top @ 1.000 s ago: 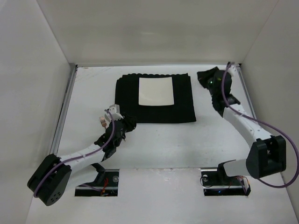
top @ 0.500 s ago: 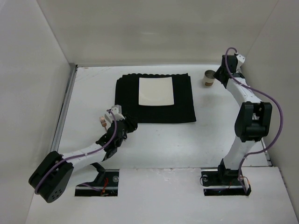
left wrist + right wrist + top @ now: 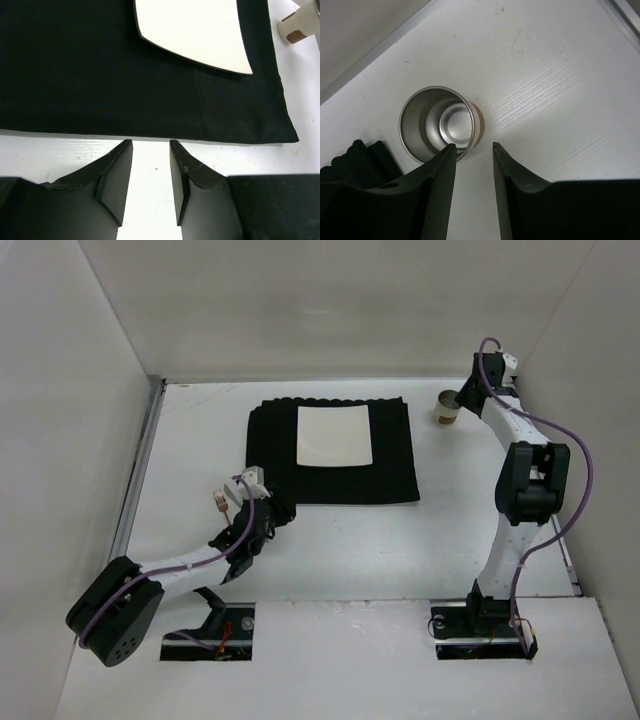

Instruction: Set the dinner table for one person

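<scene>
Surface [image 3: 330,560] spans the frame; mat [image 3: 270,460] and plate [image 3: 334,435] centre, cup [image 3: 447,408] upper right. Right end effector [image 3: 472,146] narrowly parted, empty, beside cup; left end effector [image 3: 150,145] likewise, below mat. Cup placing seems finished; next needs cutlery, a fork visible at left.

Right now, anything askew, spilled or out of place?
Nothing serious. The metal cup stands upright on the dinner table, right of the black placemat, no spill. The white square plate lies flat on the mat, nearer its far edge. Slight wrinkles at the mat's near right corner.
</scene>
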You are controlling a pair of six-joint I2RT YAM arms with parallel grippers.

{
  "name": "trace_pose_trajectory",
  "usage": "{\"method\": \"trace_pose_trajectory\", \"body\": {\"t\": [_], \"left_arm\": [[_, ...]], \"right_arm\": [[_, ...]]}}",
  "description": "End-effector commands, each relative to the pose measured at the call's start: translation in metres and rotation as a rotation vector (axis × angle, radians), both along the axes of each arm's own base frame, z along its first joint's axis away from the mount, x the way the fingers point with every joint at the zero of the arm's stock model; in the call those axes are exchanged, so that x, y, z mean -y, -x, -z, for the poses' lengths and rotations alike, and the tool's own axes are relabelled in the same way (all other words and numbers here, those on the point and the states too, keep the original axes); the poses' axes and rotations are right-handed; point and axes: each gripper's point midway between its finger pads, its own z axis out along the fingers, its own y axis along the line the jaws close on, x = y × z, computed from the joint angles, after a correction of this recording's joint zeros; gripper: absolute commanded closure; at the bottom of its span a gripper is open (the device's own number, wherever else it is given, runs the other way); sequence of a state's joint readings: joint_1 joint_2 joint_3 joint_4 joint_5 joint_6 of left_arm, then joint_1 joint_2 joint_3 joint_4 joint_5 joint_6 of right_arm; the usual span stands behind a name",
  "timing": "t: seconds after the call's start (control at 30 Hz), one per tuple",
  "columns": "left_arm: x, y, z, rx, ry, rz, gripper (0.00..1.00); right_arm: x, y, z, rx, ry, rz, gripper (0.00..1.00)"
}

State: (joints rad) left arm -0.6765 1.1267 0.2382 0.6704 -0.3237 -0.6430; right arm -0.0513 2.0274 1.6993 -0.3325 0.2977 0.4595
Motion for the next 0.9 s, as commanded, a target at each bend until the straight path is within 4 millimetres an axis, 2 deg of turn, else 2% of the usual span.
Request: {"method": "trace_pose_trajectory", "body": {"t": [0.0,0.17,0.27,0.4,0.47,0.67,0.8,0.87], "left_arm": [[0.008,-0.015,-0.030,0.088,0.045,-0.009,0.66],[0.009,-0.015,-0.029,0.086,0.044,-0.009,0.66],[0.009,-0.016,-0.028,0.080,0.048,-0.010,0.66],[0.009,-0.017,-0.026,0.079,0.047,-0.011,0.66],[0.009,-0.017,-0.027,0.081,0.046,-0.011,0.66],[0.011,-0.017,-0.026,0.077,0.045,-0.005,0.66],[0.012,-0.017,-0.025,0.075,0.046,-0.004,0.66],[0.013,-0.017,-0.027,0.081,0.047,-0.002,0.66]], "right_arm": [[-0.001,-0.013,-0.004,0.014,0.001,-0.022,0.59],[0.002,-0.018,0.009,-0.005,0.000,-0.019,0.60],[0.004,-0.019,0.016,-0.016,-0.006,-0.013,0.64],[0.006,-0.020,0.021,-0.009,-0.012,-0.002,0.80],[0.006,-0.019,0.011,0.026,-0.011,0.006,0.86],[0.006,-0.017,-0.053,0.161,0.023,0.002,0.92],[-0.026,-0.016,-0.089,0.228,0.039,-0.067,0.92],[-0.047,-0.016,-0.101,0.254,0.040,-0.106,0.92]]}}
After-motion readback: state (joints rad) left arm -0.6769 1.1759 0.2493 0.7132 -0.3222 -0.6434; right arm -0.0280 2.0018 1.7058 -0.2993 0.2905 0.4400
